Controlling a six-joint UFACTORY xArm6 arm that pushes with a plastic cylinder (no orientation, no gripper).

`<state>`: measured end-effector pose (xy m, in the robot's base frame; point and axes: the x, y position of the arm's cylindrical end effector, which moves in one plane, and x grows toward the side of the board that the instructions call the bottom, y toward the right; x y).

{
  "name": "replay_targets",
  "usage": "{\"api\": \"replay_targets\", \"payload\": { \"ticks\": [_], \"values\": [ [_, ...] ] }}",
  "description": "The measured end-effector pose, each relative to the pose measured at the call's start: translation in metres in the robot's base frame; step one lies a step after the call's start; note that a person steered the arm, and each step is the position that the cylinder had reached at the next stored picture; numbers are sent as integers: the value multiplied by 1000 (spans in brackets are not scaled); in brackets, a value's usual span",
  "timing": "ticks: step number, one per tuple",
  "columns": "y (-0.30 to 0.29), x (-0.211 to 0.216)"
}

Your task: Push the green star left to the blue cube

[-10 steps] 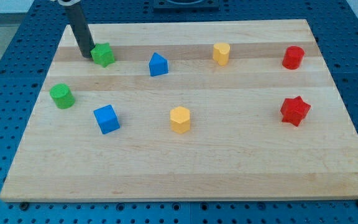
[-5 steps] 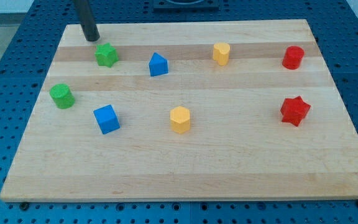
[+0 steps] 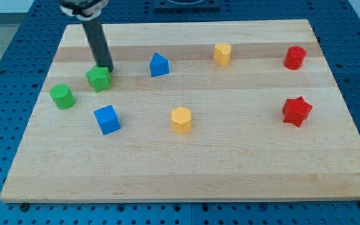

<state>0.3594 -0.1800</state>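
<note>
No writing legible. Green star (image 3: 99, 79): compact, no clear long axis, on the pale wooden bench (image 3: 230, 169), above the blue cube (image 3: 107, 119) and right of the green cylinder (image 3: 62, 97). No claw fitted; the rod's tip (image 3: 107, 68) touches the star's upper right edge. Blue perforated surface (image 3: 5, 75) surrounds the bench.

The tabletop (image 3: 230, 156) is pale wood with lengthwise grain stripes, set on a blue perforated base (image 3: 5, 75). Two blocks are green (image 3: 99, 79) (image 3: 62, 97), two blue (image 3: 107, 119) (image 3: 159, 65), two yellow (image 3: 181, 120) (image 3: 222, 54), two red (image 3: 296, 110) (image 3: 295, 57). The rod (image 3: 97, 42) is dark.
</note>
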Motion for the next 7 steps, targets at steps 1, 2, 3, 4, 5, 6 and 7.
{"api": "replay_targets", "payload": {
  "ticks": [1, 2, 3, 4, 5, 6, 7],
  "values": [
    [-1, 6],
    [-3, 23],
    [-4, 42],
    [-4, 75],
    [-4, 74],
    [-4, 70],
    [-6, 27]
  ]
}}
